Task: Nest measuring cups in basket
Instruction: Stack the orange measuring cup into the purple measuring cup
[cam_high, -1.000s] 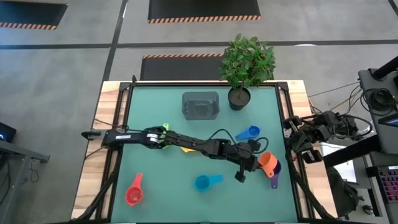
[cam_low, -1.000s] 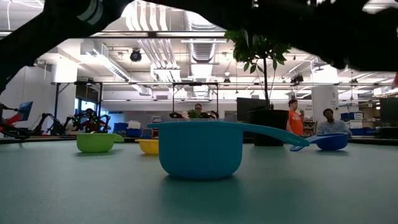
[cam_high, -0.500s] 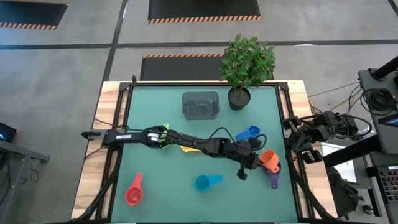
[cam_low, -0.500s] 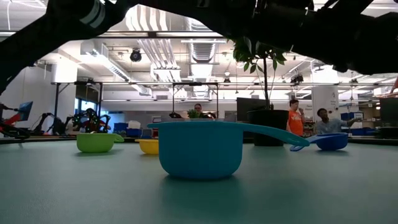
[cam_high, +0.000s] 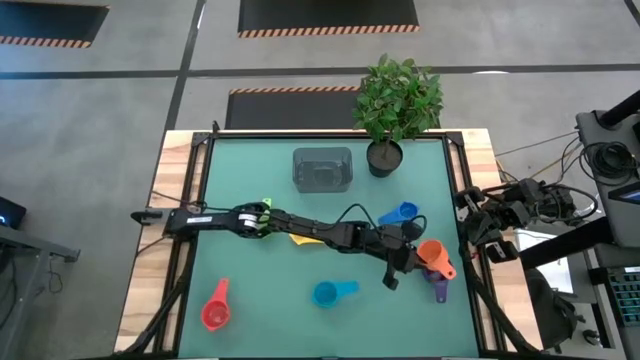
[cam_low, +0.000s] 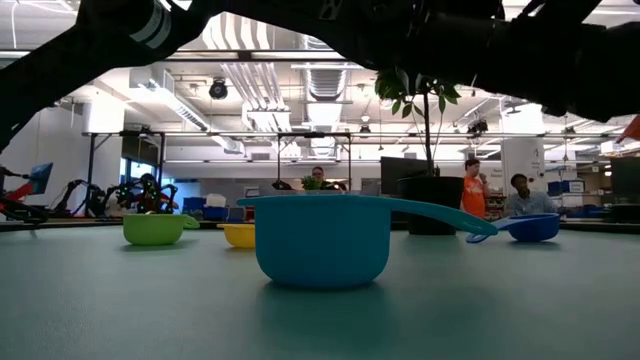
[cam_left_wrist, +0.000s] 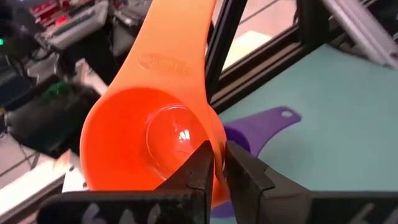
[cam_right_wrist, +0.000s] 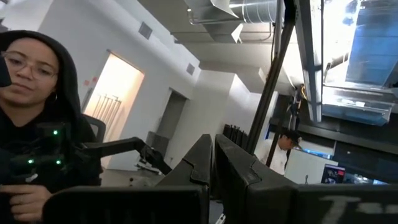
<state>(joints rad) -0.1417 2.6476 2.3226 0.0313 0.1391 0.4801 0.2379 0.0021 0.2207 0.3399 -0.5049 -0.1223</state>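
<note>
the left end effector (cam_high: 408, 262) reaches across the green bench (cam_high: 250, 300) to its right side, its fingers (cam_left_wrist: 200, 167) pinched narrow on the rim of the orange measuring cup (cam_left_wrist: 149, 130), lifted just above the purple cup (cam_left_wrist: 264, 124) lying on the bench. the grey basket (cam_high: 322, 169) sits near the far edge beside a potted plant (cam_high: 397, 105). a blue cup (cam_high: 399, 214) lies near the arm, a second blue cup (cam_high: 330, 292) nearer the front, the red cup (cam_high: 216, 308) at front left; green (cam_low: 155, 228) and yellow (cam_low: 240, 235) cups rest mid-bench. the right end effector (cam_right_wrist: 214, 162), fingers closed on nothing, waits off the bench's right edge.
</note>
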